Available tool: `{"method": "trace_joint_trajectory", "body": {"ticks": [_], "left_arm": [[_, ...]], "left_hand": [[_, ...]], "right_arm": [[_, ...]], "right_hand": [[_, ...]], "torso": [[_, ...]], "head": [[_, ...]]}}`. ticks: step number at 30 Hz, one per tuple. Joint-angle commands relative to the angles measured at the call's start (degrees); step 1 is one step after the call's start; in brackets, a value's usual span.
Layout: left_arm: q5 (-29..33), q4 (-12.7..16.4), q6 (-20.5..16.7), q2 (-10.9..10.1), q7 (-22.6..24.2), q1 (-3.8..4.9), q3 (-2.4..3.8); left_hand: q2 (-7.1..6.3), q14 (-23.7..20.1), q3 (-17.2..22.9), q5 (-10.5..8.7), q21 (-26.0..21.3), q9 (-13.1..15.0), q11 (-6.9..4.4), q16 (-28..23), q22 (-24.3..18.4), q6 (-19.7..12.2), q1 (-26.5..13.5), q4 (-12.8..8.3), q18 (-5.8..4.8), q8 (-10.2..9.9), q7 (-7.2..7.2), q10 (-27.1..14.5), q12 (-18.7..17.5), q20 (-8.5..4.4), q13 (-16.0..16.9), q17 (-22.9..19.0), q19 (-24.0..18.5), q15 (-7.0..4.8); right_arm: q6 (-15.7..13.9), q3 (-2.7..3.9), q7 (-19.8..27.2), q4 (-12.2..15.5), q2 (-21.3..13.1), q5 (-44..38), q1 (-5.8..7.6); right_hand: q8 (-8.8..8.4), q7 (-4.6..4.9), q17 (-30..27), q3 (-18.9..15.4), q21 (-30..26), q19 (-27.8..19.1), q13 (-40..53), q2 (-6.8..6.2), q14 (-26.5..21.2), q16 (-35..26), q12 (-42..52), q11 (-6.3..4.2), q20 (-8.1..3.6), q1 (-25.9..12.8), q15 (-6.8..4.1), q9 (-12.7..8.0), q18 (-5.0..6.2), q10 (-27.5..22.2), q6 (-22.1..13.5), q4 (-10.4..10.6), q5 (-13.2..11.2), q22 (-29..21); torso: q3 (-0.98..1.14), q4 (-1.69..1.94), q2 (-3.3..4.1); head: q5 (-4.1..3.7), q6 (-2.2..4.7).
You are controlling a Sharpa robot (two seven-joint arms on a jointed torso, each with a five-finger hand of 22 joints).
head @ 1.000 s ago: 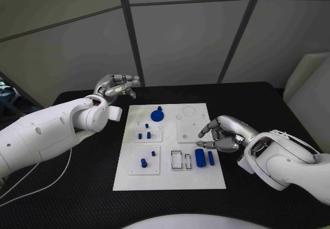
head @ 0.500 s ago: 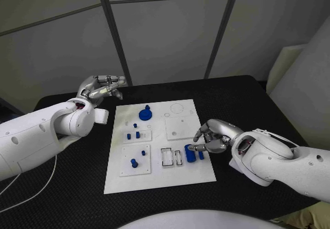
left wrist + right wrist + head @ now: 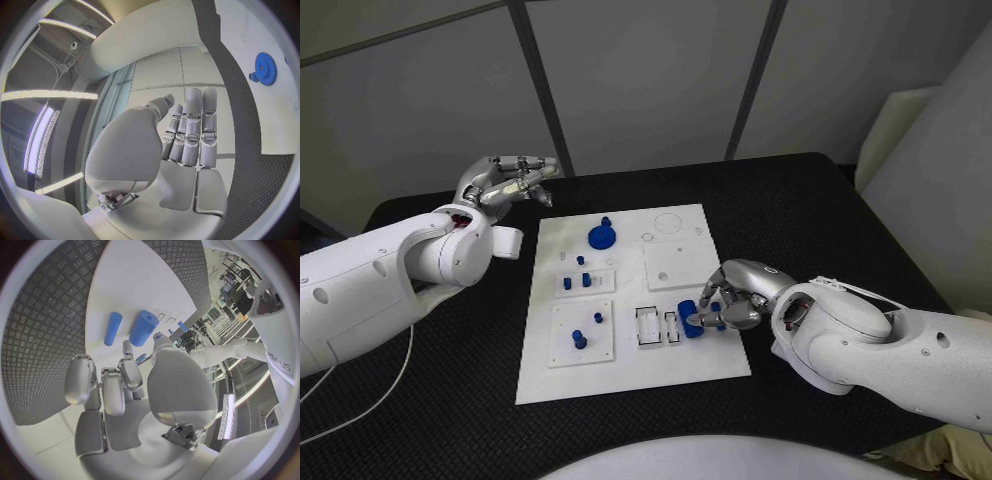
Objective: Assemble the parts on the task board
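The white task board (image 3: 711, 365) lies in the middle of the black table. On it, near the right edge, lie a thick blue cylinder (image 3: 687, 313) (image 3: 144, 328) and a thin blue peg (image 3: 112, 328). My right hand (image 3: 737, 293) hovers just over them with fingers half curled and fingertips close to the cylinder; it holds nothing. A blue gear (image 3: 602, 236) (image 3: 265, 68) stands near the board's far edge. Small blue pegs (image 3: 584, 279) stand in a white block left of centre, and two more (image 3: 578, 341) nearer me. My left hand (image 3: 503, 181) is raised beyond the board's far left corner and is empty.
A white block with empty rectangular slots (image 3: 656, 327) sits beside the cylinder. A plain white square block (image 3: 672, 265) lies behind my right hand. A white panel (image 3: 913, 140) stands past the table's right edge.
My right hand has moved in over the board's right edge and lowered toward the thick blue cylinder. The left hand keeps its raised pose. The camera has shifted.
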Motion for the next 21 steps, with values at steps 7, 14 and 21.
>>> {"method": "trace_joint_trajectory", "body": {"ticks": [7,14,21], "left_arm": [[0.2,0.1,0.5,-0.1,0.5,0.07,0.03],[0.2,0.1,0.6,-0.1,0.5,0.07,0.03],[0.2,0.1,0.6,-0.2,0.4,0.07,0.03]], "left_hand": [[0.26,-0.3,-0.3,-0.29,-0.2,0.0,-0.16,-0.2,-0.1,-0.4,-0.5,0.0,-0.70,0.3,-0.16,-0.4,0.1,0.12,0.0,-0.1,-0.4,0.17],[0.26,-0.3,-0.3,-0.29,-0.2,0.0,-0.16,-0.2,-0.1,-0.4,-0.5,0.0,-0.70,0.3,-0.16,-0.4,0.1,0.12,0.0,-0.1,-0.4,0.17],[0.26,-0.3,-0.3,-0.29,-0.2,0.0,-0.16,-0.2,-0.1,-0.4,-0.5,0.0,-0.70,0.3,-0.16,-0.4,0.1,0.12,0.0,-0.1,-0.4,0.17]], "right_arm": [[1.9,0.01,-1.9,-0.4,0.7,-3.9,-0.15],[2.3,0.01,-2.2,-0.8,1.9,-4.2,-0.78],[2.3,0.01,-2.6,-0.8,2.7,-4.1,-1.11]], "right_hand": [[0.58,-0.26,9.0,-0.5,0.1,0.2,0.4,0.27,4.8,0.2,0.4,-0.25,0.06,-0.7,-0.30,0.3,-0.68,0.4,-0.1,0.1,-0.3,0.0],[0.99,-0.38,9.2,-1.0,0.1,0.2,0.9,0.50,4.8,0.3,0.8,-0.35,0.01,-0.9,-0.37,0.6,-0.68,0.6,0.1,0.1,-0.4,0.0],[1.88,-0.57,9.7,-2.6,0.3,0.4,2.2,1.20,4.9,0.5,1.6,-0.48,-0.14,-4.4,-0.52,1.5,-0.77,1.2,-0.1,0.3,-0.9,0.4]], "torso": [[0.00,-0.03,0.01],[-0.02,0.01,0.05],[-0.01,-0.08,0.09]], "head": [[0.03,-0.22],[-0.02,-0.35],[-0.03,-0.54]]}}
